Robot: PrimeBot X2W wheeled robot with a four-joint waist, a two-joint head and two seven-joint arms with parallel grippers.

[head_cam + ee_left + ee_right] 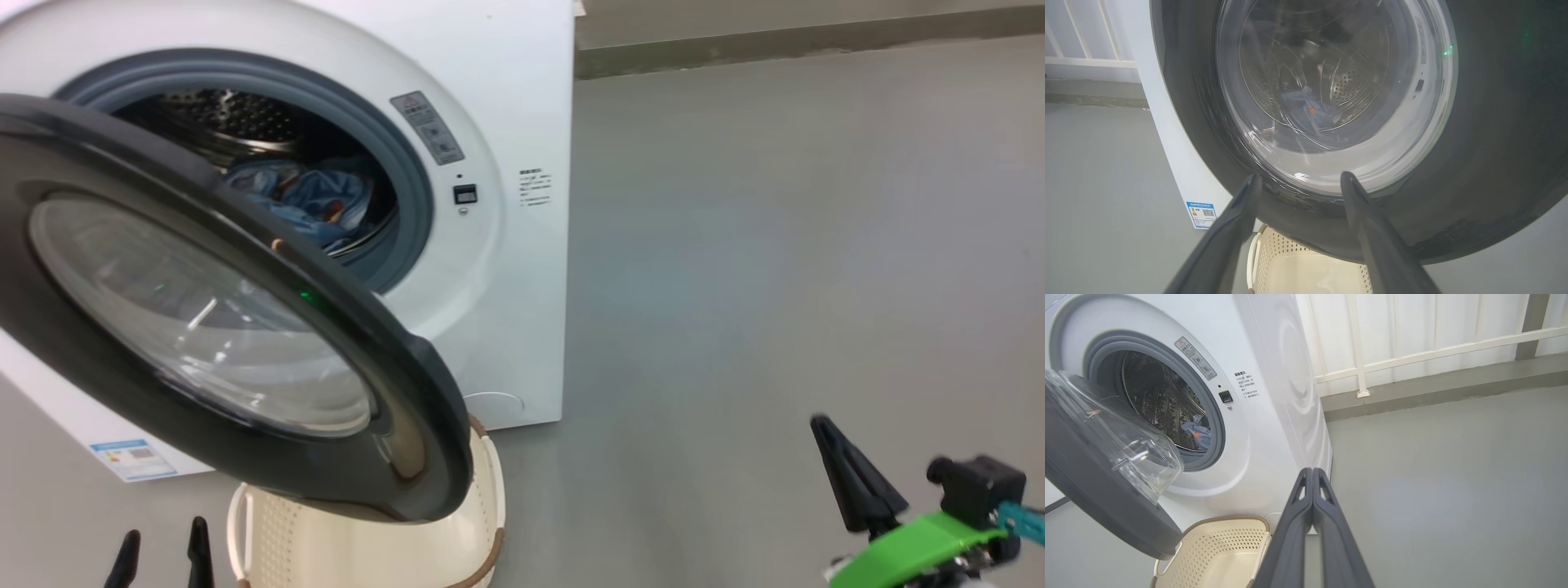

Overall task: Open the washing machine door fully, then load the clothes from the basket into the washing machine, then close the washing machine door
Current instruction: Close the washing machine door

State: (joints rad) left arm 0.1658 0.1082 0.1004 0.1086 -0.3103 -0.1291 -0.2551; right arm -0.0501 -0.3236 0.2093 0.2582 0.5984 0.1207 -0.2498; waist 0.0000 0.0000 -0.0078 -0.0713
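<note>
In front of the washing machine [506,98], the washing machine door [408,384] hangs part-way open over the basket [343,547], with the clothes [314,200] lying in the drum. The door looks stiff, hinged and fairly heavy, with a glossy black rim that is probably slippery, so a flat push on the rim's free edge, off the glass bowl, seems the soundest hold. The left gripper [162,543] sits low before the door's lower rim, fingers spread and empty, while the right gripper [821,428] rests well off to the right, fingers pressed together on nothing.
</note>
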